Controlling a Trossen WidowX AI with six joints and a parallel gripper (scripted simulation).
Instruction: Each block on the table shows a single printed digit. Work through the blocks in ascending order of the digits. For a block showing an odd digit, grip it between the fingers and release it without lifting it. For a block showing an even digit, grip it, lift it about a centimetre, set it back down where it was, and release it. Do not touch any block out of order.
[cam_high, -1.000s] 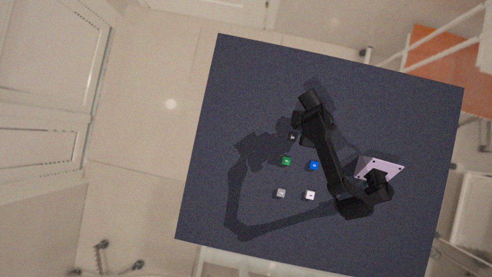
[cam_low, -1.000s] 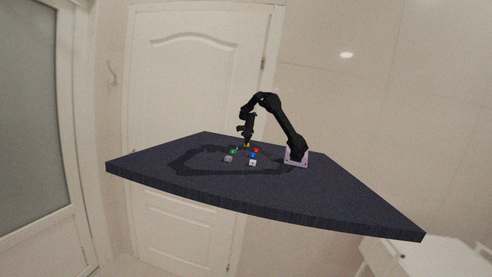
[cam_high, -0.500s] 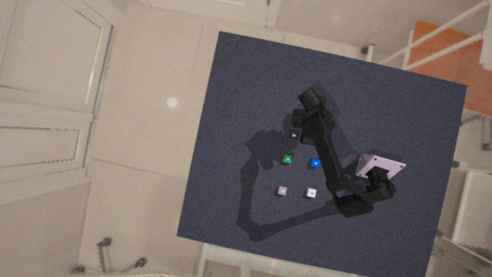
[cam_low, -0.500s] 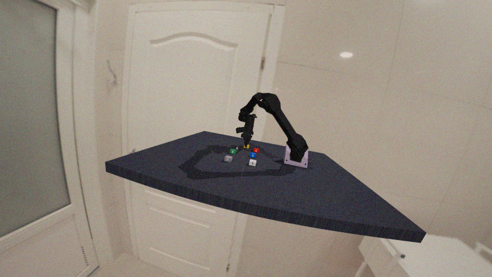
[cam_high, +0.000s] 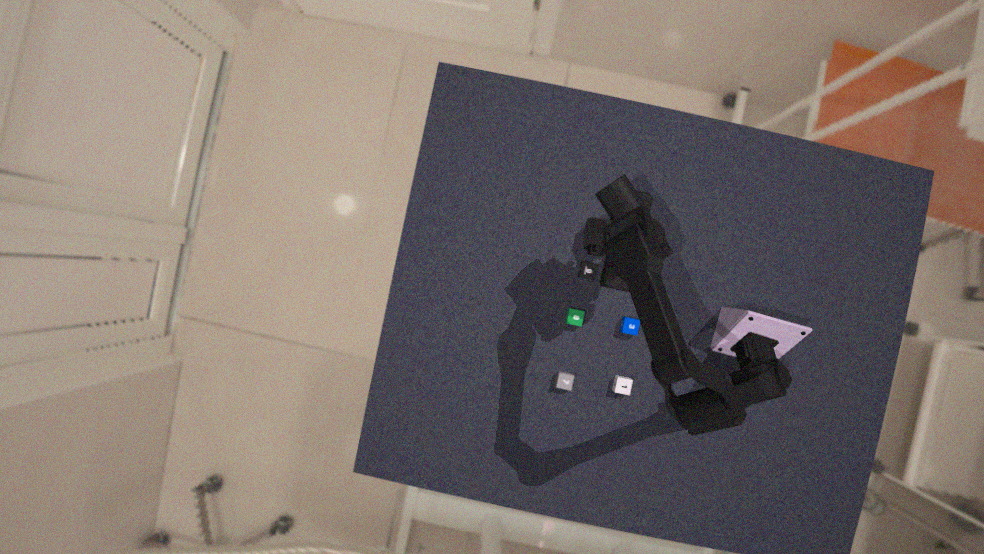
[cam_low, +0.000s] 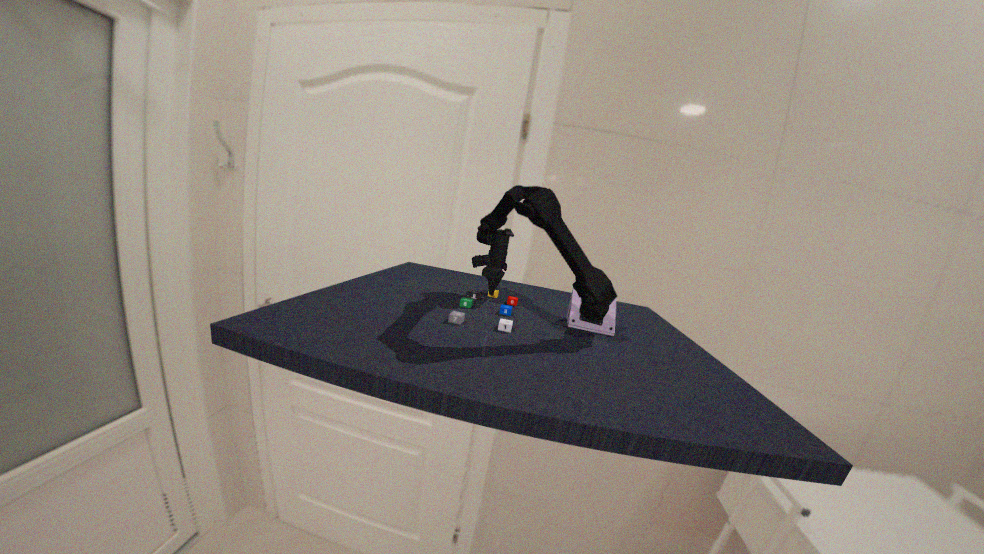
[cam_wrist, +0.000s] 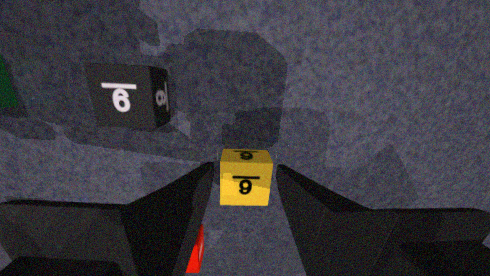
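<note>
A yellow block (cam_wrist: 246, 177) (cam_low: 493, 293) with a barred 6 or 9 rests on the dark table (cam_high: 482, 172) between my fingers. My gripper (cam_wrist: 245, 169) (cam_low: 493, 286) is open, with a narrow gap on each side of the block. In the overhead view the arm hides the yellow block. A black block (cam_wrist: 127, 102) (cam_high: 586, 269) with a white barred 6 or 9 stands to the upper left in the wrist view. A red block (cam_wrist: 197, 252) (cam_low: 511, 300) shows under the left finger.
A green block (cam_high: 574, 317) (cam_low: 466, 302), a blue block (cam_high: 630, 326) (cam_low: 506, 310), a grey block (cam_high: 564, 381) (cam_low: 456, 316) and a white block (cam_high: 622, 385) (cam_low: 504, 324) stand elsewhere on the table.
</note>
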